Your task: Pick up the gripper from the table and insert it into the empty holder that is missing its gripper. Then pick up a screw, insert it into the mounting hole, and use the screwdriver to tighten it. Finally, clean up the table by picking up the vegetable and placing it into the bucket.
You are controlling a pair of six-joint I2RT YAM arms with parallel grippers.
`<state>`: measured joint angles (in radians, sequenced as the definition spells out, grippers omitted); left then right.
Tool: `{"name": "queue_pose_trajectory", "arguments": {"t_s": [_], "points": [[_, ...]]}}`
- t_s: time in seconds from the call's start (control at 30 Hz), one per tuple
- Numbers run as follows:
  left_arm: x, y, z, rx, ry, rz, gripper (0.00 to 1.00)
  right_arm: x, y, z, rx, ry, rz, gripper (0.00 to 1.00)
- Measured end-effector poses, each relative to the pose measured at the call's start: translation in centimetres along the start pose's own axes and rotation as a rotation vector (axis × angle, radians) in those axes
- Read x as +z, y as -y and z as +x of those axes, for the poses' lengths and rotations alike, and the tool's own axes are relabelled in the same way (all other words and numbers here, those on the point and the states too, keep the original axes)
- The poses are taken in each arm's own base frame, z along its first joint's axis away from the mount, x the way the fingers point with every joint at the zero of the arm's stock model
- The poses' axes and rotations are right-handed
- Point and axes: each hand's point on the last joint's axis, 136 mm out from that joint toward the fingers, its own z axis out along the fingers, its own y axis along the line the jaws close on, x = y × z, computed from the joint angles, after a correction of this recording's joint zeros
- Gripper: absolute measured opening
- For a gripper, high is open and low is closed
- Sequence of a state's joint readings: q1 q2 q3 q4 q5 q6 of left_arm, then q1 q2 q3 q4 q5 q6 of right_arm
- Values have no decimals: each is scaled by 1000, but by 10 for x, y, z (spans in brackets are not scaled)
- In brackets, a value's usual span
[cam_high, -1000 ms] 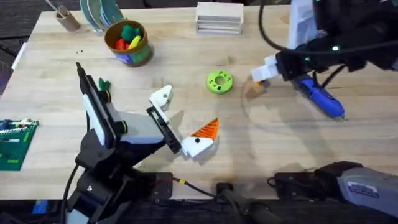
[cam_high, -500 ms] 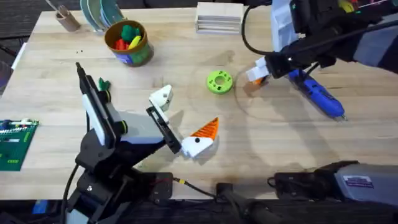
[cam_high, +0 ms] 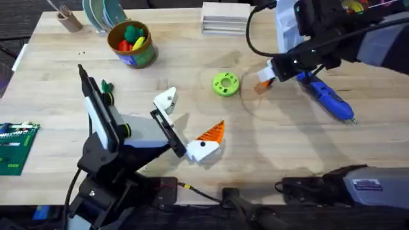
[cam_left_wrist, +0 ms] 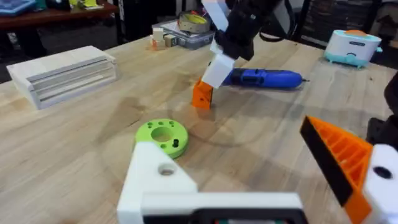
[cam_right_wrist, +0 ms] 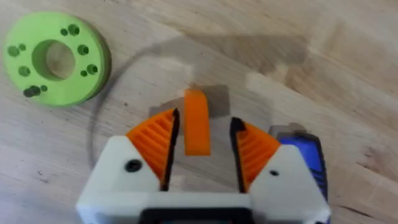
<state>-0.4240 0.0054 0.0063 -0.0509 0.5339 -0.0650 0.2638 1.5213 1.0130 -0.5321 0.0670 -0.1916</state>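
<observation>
Loose gripper (cam_right_wrist: 197, 122): small orange plastic wedge, seen end-on in the right wrist view, standing upright between the 2 orange ribbed pads of the right gripper (cam_right_wrist: 200, 149). Narrow gaps visible on both sides of the wedge; contact with the pads cannot be told. In the left wrist view, same wedge (cam_left_wrist: 202, 95) hanging at the tip of the right gripper (cam_left_wrist: 214, 71), low end at or just above the wood. In the overhead view, wedge (cam_high: 262, 84) at roughly 2 o'clock from table centre, just beside the screwdriver (cam_high: 327, 98).

Screwdriver: slim, blue, pen-shaped, lying flat, narrow tip pointing toward 4 o'clock.

Holder (cam_high: 166, 100): plain white block on the left gripper (cam_high: 188, 124), no orange wedge fitted; opposite finger carrying an orange ribbed wedge (cam_high: 212, 133). Left gripper spread wide, holding nothing, resting near table centre.

Green ring (cam_high: 225, 84) with holes, flat on the table, at 9 o'clock from the loose wedge, apart from it.

Vegetable (cam_high: 106, 86): small, dark green, leafy, on the table at 9 o'clock, beside the left arm.

Bucket (cam_high: 132, 43): round tub, yellow-orange rim, blue-green label, at 11 o'clock; inside, green, red and yellow toy pieces.

Brown cup (cam_high: 67, 18) with sticks at the far 11 o'clock corner.
</observation>
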Motion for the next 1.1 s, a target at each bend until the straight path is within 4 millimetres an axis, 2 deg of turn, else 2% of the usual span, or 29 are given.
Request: {"name": "queue_pose_trajectory", "arguments": {"t_s": [0.07,0.27,0.5,0.63,0.73,0.93,1.1], "points": [[0,0,0,0,0,0,992,3,0,2,0,-9,-2,502],[0,0,0,0,0,0,993,3,0,2,-1,-10,-2,350],[0,0,0,0,0,0,993,3,0,2,-3,-10,-2,29],[0,0,0,0,0,0,993,-4,0,1,-3,1,0,22],[0,0,0,0,0,0,992,-17,1,-3,-2,33,7,21],[0,0,0,0,0,0,993,-50,4,-6,3,97,27,20],[0,0,0,0,0,0,993,-89,4,-1,41,161,30,18]]}}
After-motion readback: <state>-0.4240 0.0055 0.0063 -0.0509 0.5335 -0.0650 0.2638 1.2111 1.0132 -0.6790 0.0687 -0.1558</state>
